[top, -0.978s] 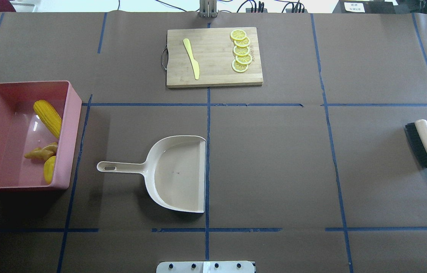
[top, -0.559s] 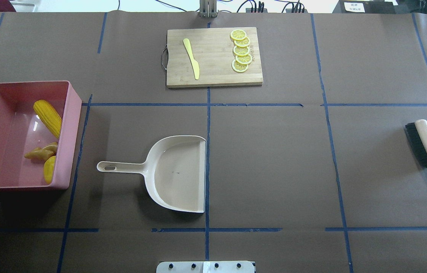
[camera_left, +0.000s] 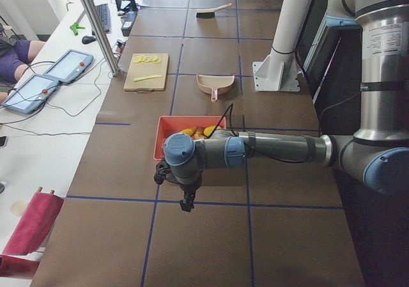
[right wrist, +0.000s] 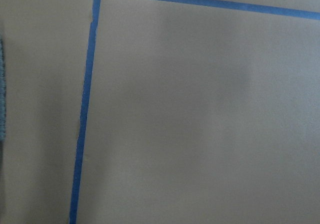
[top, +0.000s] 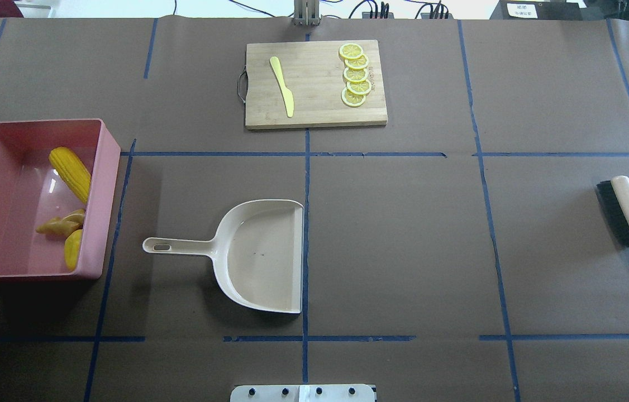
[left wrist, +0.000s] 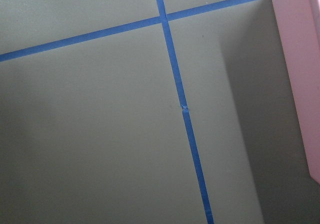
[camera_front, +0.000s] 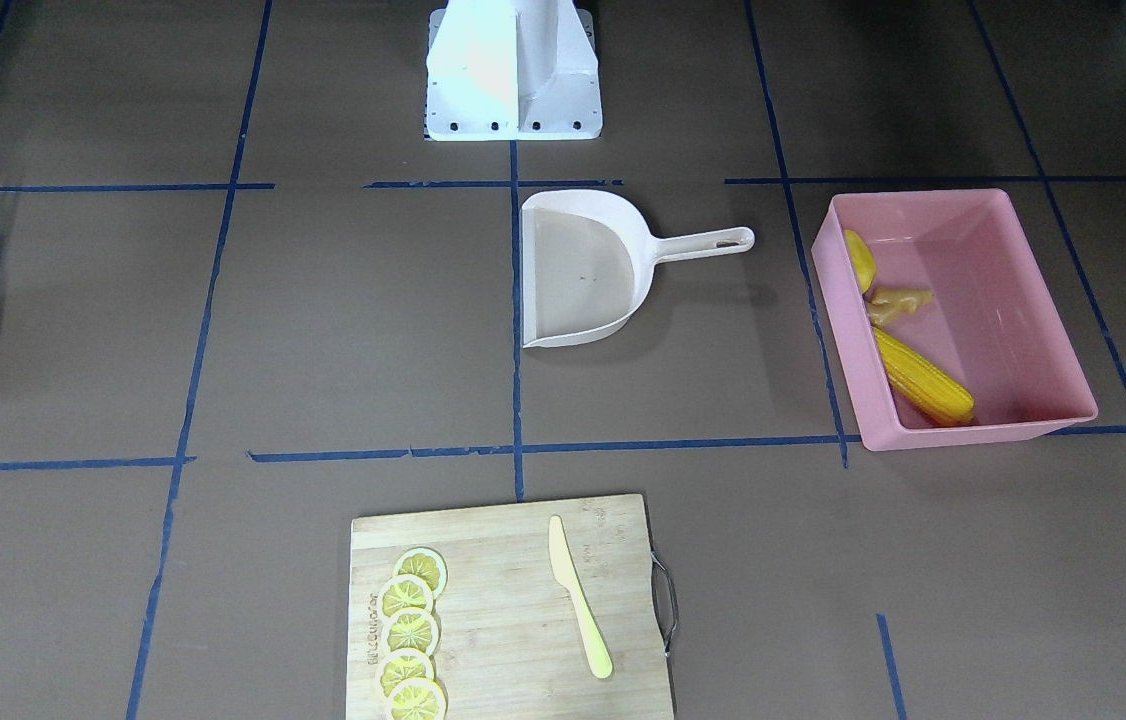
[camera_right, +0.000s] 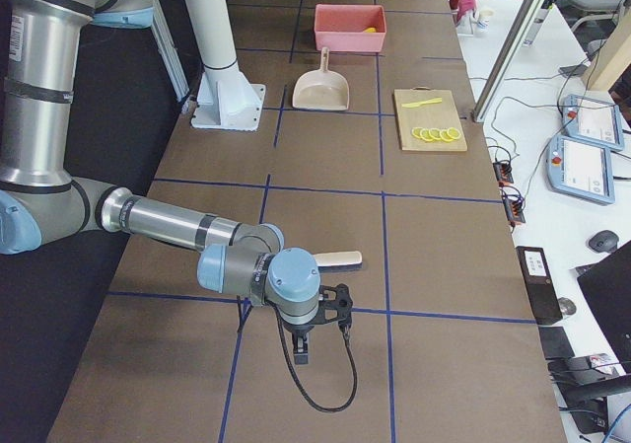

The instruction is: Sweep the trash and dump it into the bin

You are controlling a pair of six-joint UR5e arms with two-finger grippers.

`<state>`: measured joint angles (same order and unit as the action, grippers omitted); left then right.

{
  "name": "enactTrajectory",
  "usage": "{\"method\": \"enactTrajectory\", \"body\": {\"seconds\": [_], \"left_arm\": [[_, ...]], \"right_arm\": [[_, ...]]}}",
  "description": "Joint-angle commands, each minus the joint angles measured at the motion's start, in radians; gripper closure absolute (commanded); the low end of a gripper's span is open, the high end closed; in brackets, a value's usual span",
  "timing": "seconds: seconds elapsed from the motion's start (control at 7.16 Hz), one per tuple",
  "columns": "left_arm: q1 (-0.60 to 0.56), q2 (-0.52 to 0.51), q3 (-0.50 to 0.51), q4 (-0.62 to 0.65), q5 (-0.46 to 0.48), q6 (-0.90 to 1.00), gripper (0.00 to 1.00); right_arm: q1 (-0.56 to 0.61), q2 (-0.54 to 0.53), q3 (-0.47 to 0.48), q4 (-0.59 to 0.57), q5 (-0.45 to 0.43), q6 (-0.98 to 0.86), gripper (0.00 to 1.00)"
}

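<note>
The pink bin [top: 98,190] stands at the table's left and also shows in the front view [camera_front: 1023,290]. In it lie the corn cob [top: 70,173], the ginger root [top: 62,224] and the potato-like lump [top: 72,249]. The beige dustpan [top: 261,257] lies empty near the table's middle. The brush [top: 624,215] lies at the far right. My left gripper [camera_left: 186,204] hangs over the table just beyond the bin's outer side. My right gripper [camera_right: 302,349] hangs near the brush handle [camera_right: 337,259]. Both show only in side views, so I cannot tell whether they are open or shut.
A wooden cutting board [top: 314,106] with lemon slices [top: 354,75] and a pale yellow knife [top: 282,85] lies at the far middle. The robot's base plate [camera_front: 513,125] is at the near edge. The bin's edge [left wrist: 300,74] shows in the left wrist view.
</note>
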<state>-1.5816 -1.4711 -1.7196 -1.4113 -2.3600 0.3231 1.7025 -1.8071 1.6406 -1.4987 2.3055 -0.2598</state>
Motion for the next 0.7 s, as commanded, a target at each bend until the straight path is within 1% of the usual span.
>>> {"method": "enactTrajectory", "body": {"seconds": [0.0,0.56], "left_arm": [[0.0,-0.003,0.0,0.0,0.001,0.001,0.0],[0.002,-0.003,0.009,0.0,0.004,0.001,0.0]], "right_arm": [[0.0,0.0,0.001,0.0,0.0,0.005,0.0],[-0.001,0.0,-0.004,0.0,0.002,0.005,0.0]]}}
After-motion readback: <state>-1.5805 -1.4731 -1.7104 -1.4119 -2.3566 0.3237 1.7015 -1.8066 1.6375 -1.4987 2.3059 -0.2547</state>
